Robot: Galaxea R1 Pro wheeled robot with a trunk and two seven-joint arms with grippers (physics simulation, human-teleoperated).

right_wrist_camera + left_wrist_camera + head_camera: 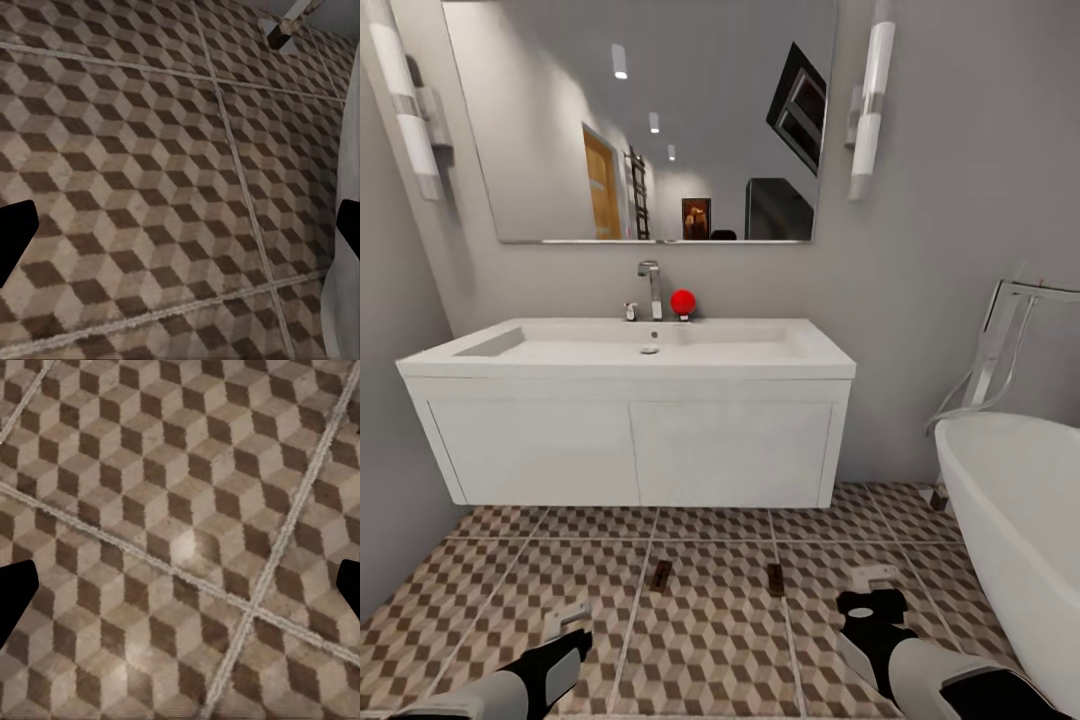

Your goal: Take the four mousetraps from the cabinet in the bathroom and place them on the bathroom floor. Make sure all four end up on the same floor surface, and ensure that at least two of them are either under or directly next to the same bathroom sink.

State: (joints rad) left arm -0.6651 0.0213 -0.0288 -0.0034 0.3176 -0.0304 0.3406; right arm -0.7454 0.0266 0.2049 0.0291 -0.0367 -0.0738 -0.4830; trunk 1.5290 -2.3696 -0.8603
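Two small brown mousetraps lie flat on the cube-patterned bathroom floor (710, 640) in front of the sink: one (661, 574) to the left, the other (775, 579) to the right. The white sink (650, 345) with its chrome tap (651, 288) sits on the wall-hung vanity (635, 450) above them. My left gripper (567, 627) hangs low over the tiles, open and empty, its fingers wide apart in the left wrist view (180, 600). My right gripper (872, 592) is likewise open and empty over the floor (180, 232). The wooden cabinet is out of view.
A white bathtub (1020, 520) stands at the right, close to my right arm, and its wall (346, 300) shows beside the right gripper. A chrome tub filler (1000, 350) rises behind it. A red ball (682, 301) sits by the tap. A mirror (640, 120) hangs above.
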